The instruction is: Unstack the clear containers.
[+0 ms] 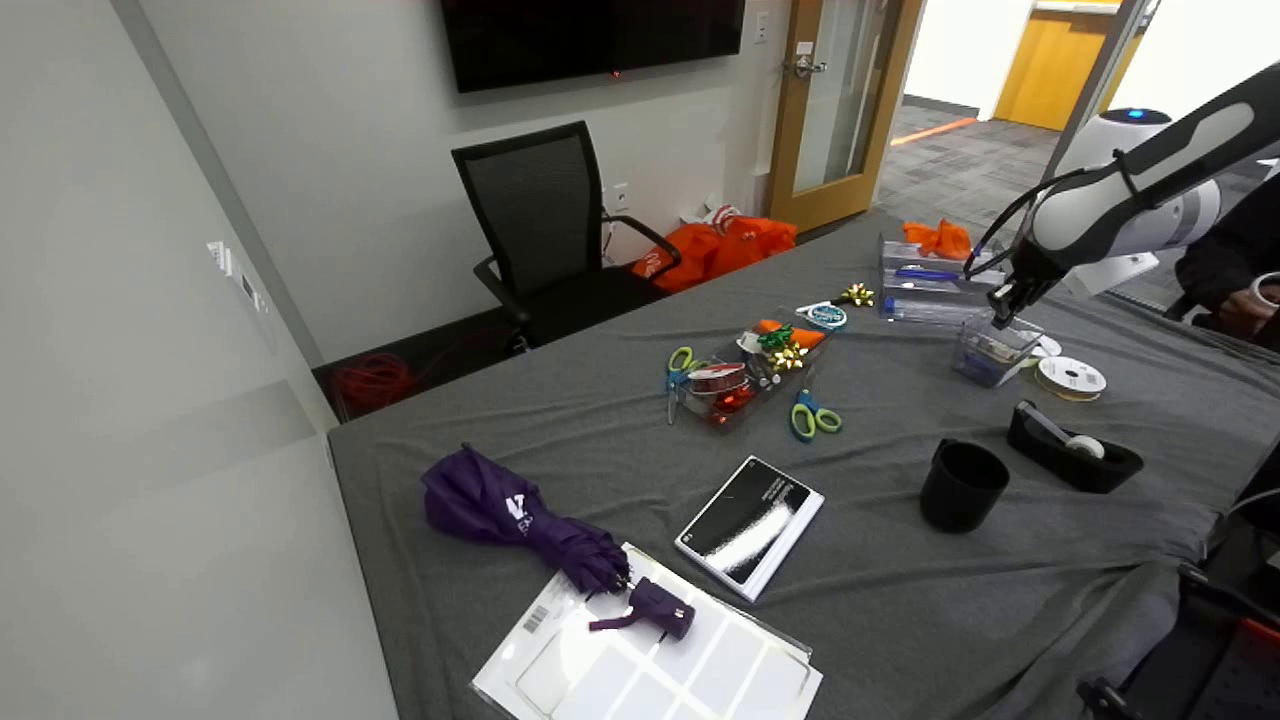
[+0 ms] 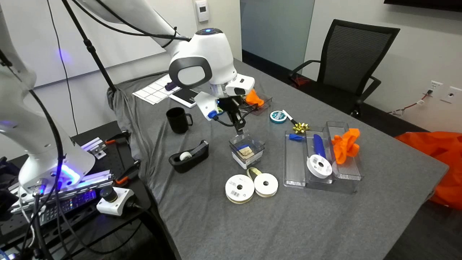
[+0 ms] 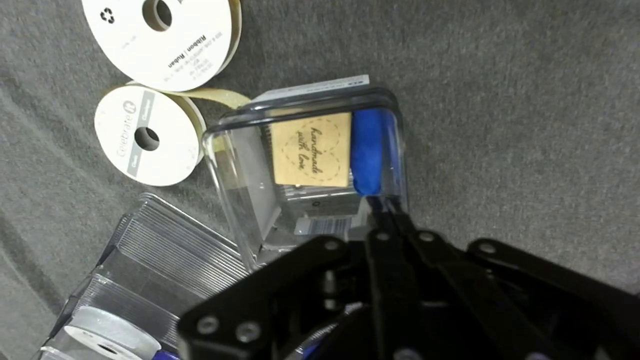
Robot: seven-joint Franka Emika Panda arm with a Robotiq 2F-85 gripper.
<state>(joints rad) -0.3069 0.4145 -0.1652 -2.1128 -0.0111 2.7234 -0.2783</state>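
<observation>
Apparently poised, with the empty gripper (image 3: pixel 384 202), above one wall of the upper clear tub (image 2: pixel 249 144), stacked over the lower tub (image 2: pixel 249 160) beside ribbon spools (image 2: pixel 234 188); probably to be held by the rim for lifting straight off.

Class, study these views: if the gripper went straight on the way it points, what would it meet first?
Most likely the upper clear container: the gripper appears to be right at its rim, with little or no gap, though exact depth is hard to judge.

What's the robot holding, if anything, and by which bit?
The end effector seems to hold nothing; its fingers are over the upper clear, squarish plastic container's rim, near a corner.
</observation>
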